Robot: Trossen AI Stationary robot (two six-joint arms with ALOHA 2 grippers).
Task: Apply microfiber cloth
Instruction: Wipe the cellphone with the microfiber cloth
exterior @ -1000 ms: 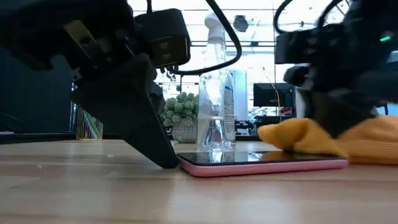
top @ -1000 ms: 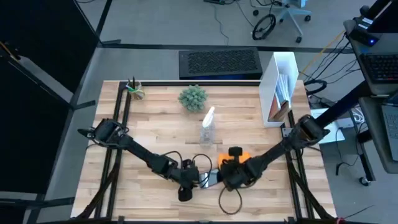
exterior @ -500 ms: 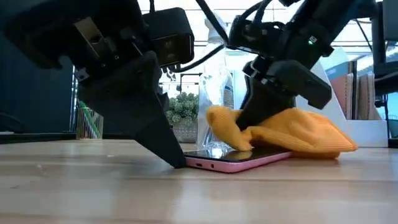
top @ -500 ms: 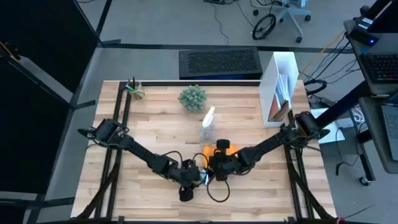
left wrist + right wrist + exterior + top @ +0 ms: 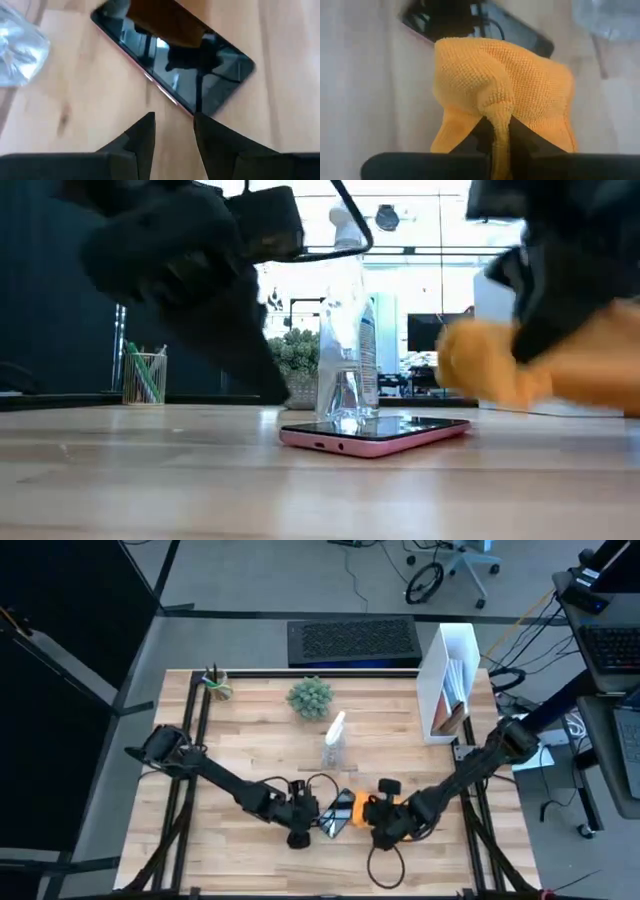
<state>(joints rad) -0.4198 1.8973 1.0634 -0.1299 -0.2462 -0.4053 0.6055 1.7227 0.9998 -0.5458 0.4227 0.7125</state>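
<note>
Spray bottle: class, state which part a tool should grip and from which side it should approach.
Grip the spray bottle by its clear body, coming in level from the right arm's side. It stands upright, the plant sits off its other side, and the smartphone lies in front.

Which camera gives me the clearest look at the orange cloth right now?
The right wrist view: the cloth fills it, pinched in the right end effector. The low view shows it as a blur beside the phone. The high view shows a small patch. The left wrist view misses it.
</note>
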